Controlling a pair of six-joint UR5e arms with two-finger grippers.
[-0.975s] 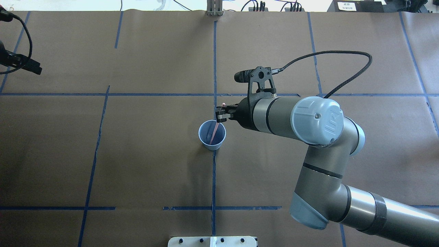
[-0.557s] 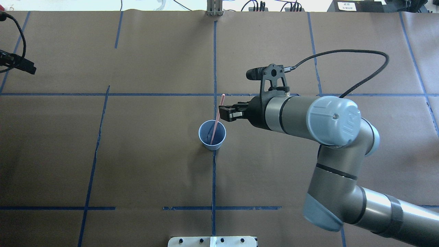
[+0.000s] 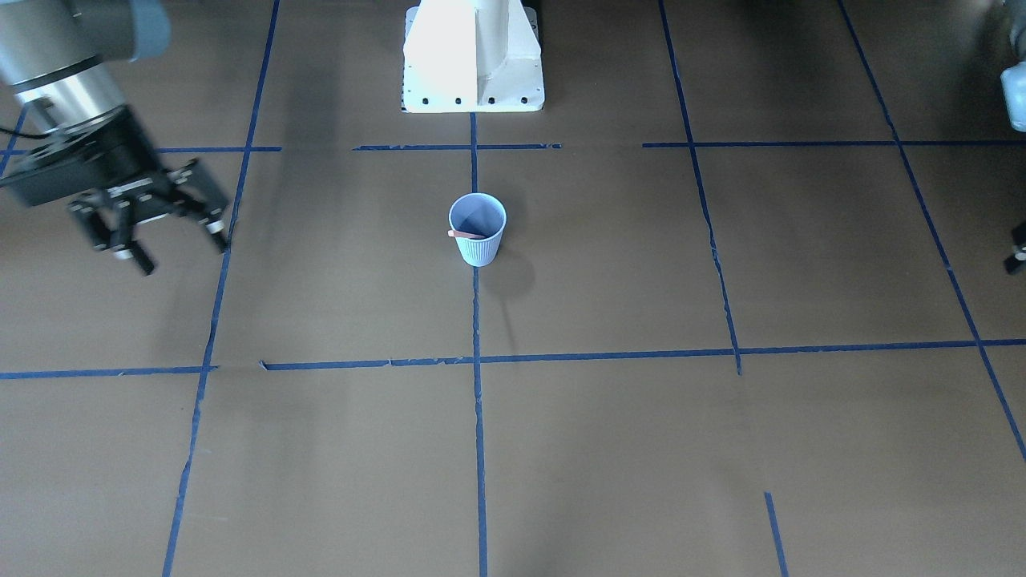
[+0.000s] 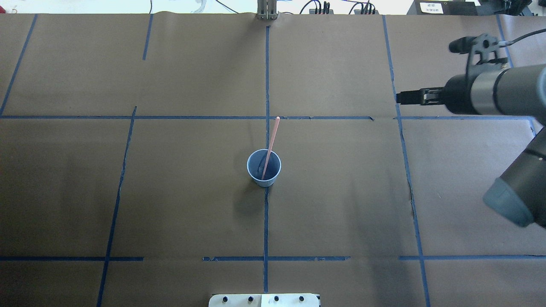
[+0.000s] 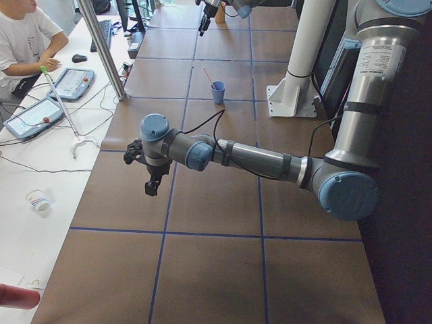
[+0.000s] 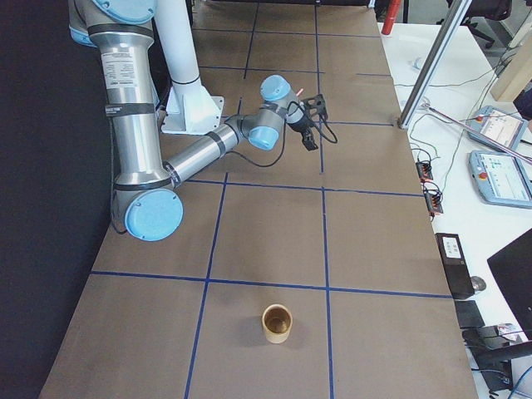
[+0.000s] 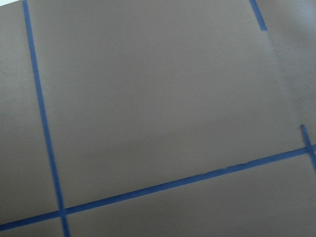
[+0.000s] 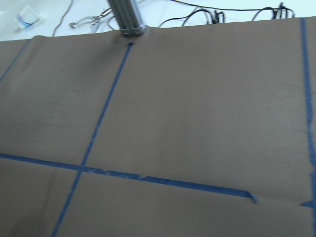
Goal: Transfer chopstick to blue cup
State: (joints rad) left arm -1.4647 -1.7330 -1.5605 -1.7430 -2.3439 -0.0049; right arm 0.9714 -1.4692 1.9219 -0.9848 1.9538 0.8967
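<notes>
Right claw (image 3: 181,252), spread & empty, has pulled well away; chopstick (image 4: 273,136) now leans in blue cup (image 4: 265,182). Transfer looks done. Left claw (image 5: 150,187): empty; spread or shut, can't tell.

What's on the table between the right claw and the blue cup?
Nothing: the overhead view shows only bare brown paper and a strip of blue tape between the right claw and the blue cup.

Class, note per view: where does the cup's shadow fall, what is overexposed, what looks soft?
Overhead exterior: the blue cup throws a faint shadow toward the picture's lower left; the top strip is blown out white. Exterior front-facing: shadow falls lower right. Both wrist views: soft.
</notes>
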